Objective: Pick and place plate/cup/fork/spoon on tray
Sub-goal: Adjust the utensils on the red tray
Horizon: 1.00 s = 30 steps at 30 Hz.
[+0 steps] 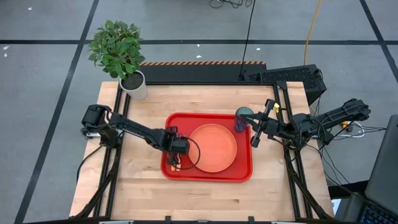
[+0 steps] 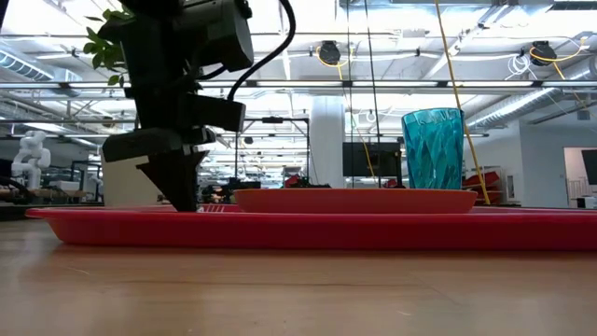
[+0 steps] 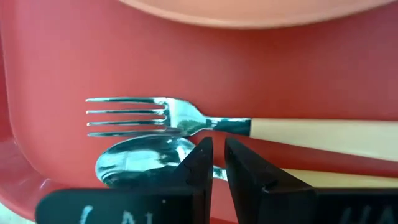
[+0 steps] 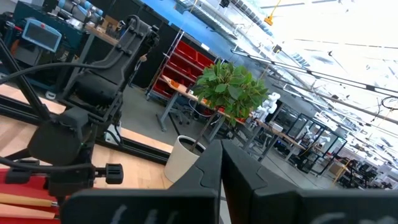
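Wooden worktop [image 1: 205,99], grey floor, big busy room.
Left pincer [image 3: 214,163] is just over the spoon [image 3: 140,158]; right pincer [image 4: 221,163] is clenched, empty.

A pale wooden table [image 1: 205,102] is set on grey floor crossed by dark lines [image 1: 50,62]. A potted plant [image 1: 118,50] stands at one corner. Red shelving [image 4: 183,65] and bright ceiling lights [image 2: 392,84] are seen beyond.

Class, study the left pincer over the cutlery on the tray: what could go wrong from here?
The left pincer sits low over the spoon, which lies right beside the fork on the tray. Lifting off could drag the spoon or knock the fork. A sideways swing might bump the plate.
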Motion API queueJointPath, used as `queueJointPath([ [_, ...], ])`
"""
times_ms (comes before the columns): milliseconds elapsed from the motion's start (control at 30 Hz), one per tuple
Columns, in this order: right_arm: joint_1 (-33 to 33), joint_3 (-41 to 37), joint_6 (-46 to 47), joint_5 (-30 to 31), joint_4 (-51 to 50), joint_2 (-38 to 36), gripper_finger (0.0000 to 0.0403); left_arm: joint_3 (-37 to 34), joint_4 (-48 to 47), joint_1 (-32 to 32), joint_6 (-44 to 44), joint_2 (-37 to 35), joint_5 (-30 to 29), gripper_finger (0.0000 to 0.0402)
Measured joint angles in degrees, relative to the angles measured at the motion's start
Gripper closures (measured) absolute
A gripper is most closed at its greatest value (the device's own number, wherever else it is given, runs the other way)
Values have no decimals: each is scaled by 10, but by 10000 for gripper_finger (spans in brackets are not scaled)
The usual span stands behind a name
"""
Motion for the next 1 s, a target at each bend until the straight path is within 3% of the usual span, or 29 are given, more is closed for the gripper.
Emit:
queueJointPath([
  [433,0,0,1,0,0,0,403,0,50,-2,-2,0,5,355],
  [800,0,0,1,0,0,0,403,0,-16,-2,-11,-9,-1,355],
  [1000,0,0,0,0,0,0,403,0,-8,-10,-11,-9,15,355],
])
